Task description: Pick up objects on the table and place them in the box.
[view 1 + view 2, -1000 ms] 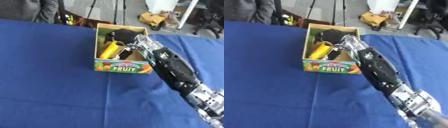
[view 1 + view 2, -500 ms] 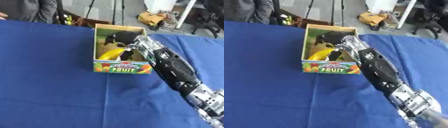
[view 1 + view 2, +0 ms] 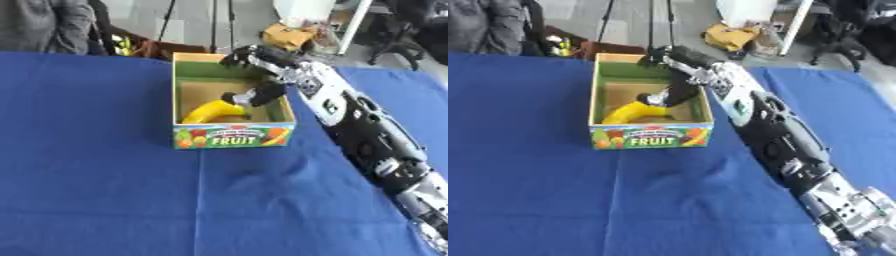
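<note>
Inside, curved banana [image 3: 211,111] in cardboard box [image 3: 231,136]

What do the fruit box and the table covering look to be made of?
The box looks like cardboard: plain brown inner floor, thin straight walls, and a printed matt front panel reading FRUIT. The table covering looks like blue cloth, matt, with soft creases near the box. The banana inside could be plastic or real; I cannot tell.

The right hand [image 3: 258,75] lifts out of the fruit box [image 3: 232,135], its thumb above the banana [image 3: 213,111].
</note>
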